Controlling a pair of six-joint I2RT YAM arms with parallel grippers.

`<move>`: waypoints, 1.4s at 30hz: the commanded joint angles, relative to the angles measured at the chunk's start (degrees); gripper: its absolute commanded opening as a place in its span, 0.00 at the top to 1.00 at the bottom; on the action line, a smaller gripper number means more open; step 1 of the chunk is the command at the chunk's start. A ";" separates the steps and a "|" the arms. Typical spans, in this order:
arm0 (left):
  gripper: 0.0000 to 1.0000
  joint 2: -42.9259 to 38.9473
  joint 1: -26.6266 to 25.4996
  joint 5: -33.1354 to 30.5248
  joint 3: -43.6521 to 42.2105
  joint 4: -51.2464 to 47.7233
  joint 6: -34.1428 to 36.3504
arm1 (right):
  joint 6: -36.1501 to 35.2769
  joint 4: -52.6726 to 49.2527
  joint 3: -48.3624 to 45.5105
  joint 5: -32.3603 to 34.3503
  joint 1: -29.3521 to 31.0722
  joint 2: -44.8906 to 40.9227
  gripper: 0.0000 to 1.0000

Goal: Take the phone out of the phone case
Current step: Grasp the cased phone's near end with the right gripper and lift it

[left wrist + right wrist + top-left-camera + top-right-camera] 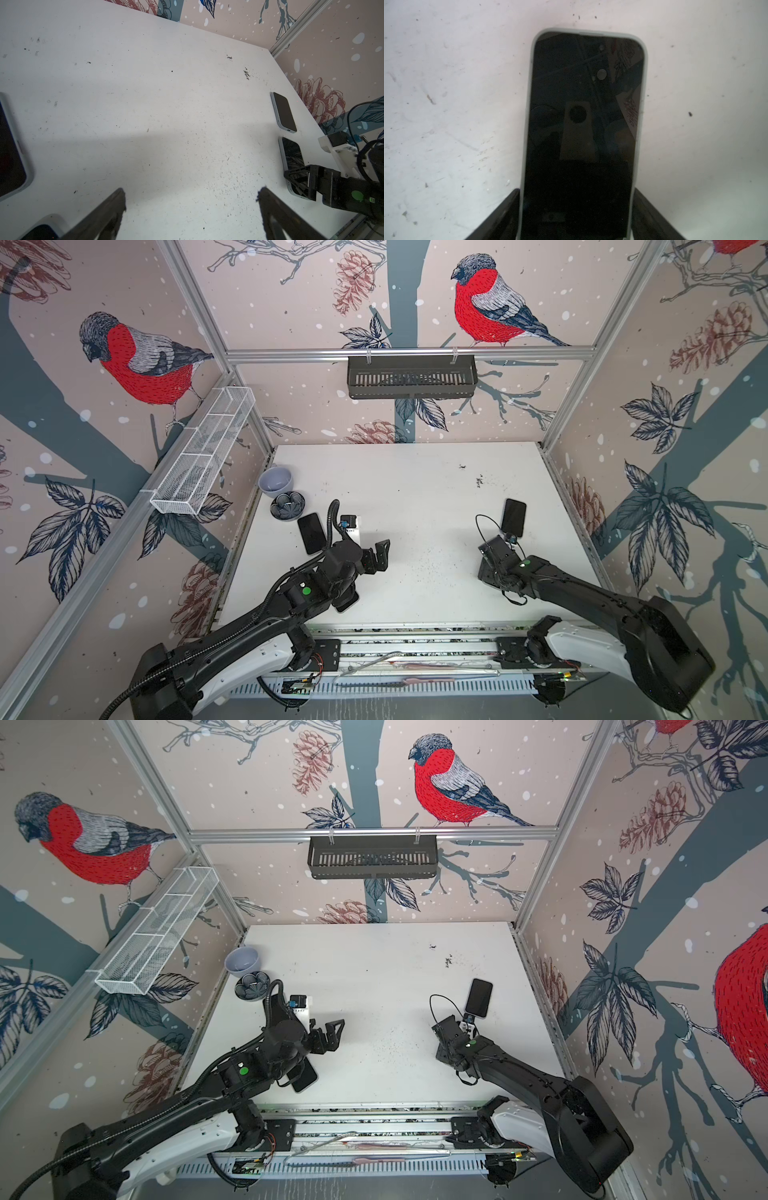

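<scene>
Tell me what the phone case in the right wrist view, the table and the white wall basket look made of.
Case: likely silicone or soft plastic; pale grey-blue and matte, with a rounded rim that shows no glare.
Table: probably white laminate or painted board; smooth with a dull sheen, scuffs and dark specks.
Basket: white-coated metal wire mesh, by its fine see-through grid.

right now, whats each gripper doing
left gripper: open, holding nothing.
right gripper: jaws on either side of the cased phone; cannot tell whether they grip it.
</scene>
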 commanded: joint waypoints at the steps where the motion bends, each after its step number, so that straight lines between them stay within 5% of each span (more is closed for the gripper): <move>1: 0.01 0.39 -0.12 -0.69 -0.13 1.87 -0.29 | 0.19 -1.81 -0.52 -5.20 0.27 -0.61 0.29; 17: 0.01 8.43 -0.10 7.72 0.09 13.60 -1.20 | -3.06 9.86 -1.82 -2.95 4.04 -7.05 0.43; 42: 0.03 34.83 4.03 30.90 10.26 40.67 -7.85 | -14.99 35.35 -3.83 16.87 27.26 -11.46 0.49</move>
